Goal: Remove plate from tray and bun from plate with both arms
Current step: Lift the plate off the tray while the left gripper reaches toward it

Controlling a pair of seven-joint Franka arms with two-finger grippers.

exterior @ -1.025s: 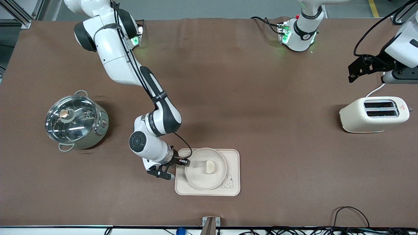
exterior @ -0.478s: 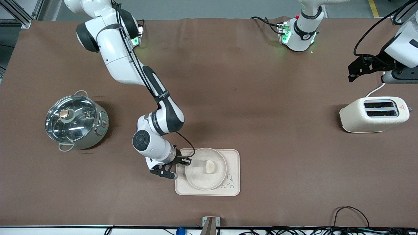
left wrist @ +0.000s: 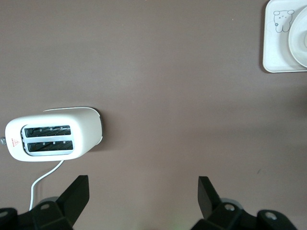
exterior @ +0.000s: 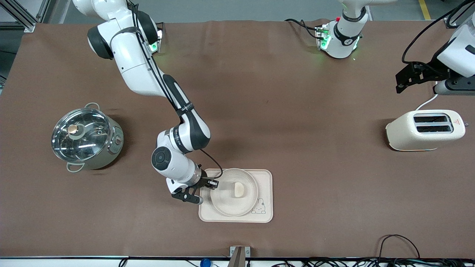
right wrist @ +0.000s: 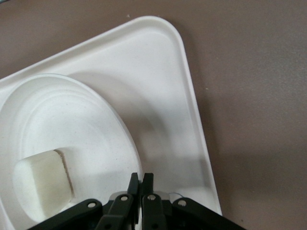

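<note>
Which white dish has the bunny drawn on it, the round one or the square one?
The rectangular tray has the bunny, in the corner nearest the front camera toward the left arm's end. The round plate resting on it is plain and holds the bun.

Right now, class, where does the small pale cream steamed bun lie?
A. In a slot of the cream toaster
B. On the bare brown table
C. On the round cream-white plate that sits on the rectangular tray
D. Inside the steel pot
C: the small pale cream steamed bun lies on the round cream-white plate, which sits on the rectangular cream tray.
</note>
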